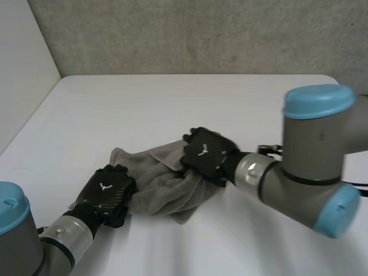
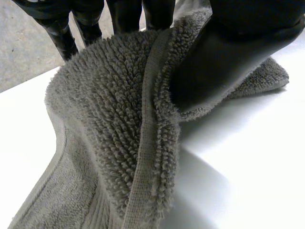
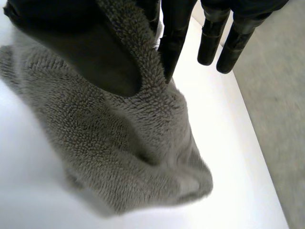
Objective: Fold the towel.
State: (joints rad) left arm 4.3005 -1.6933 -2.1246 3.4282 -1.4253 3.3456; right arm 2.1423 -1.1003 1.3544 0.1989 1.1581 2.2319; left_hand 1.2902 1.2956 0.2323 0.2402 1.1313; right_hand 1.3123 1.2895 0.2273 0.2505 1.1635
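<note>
Two ends of the crumpled grey terry towel [image 1: 156, 187], low-centre in frame, sit pinched in your black left hand [image 1: 108, 195] and right hand [image 1: 207, 154], probably for stretching it flat.

A white table [image 1: 172, 103] runs on past the fingertips of the left hand [image 1: 109, 195] and the right hand [image 1: 207, 154], matte and evenly lit, with only soft shadows on it. Beyond the fingertips its far edge meets a rough grey wall [image 1: 201, 34], speckled like concrete. On the left hand's outer side a plain white panel [image 1: 23, 69] stands upright along the table's edge. The far corner on the right hand's side is rounded.
</note>
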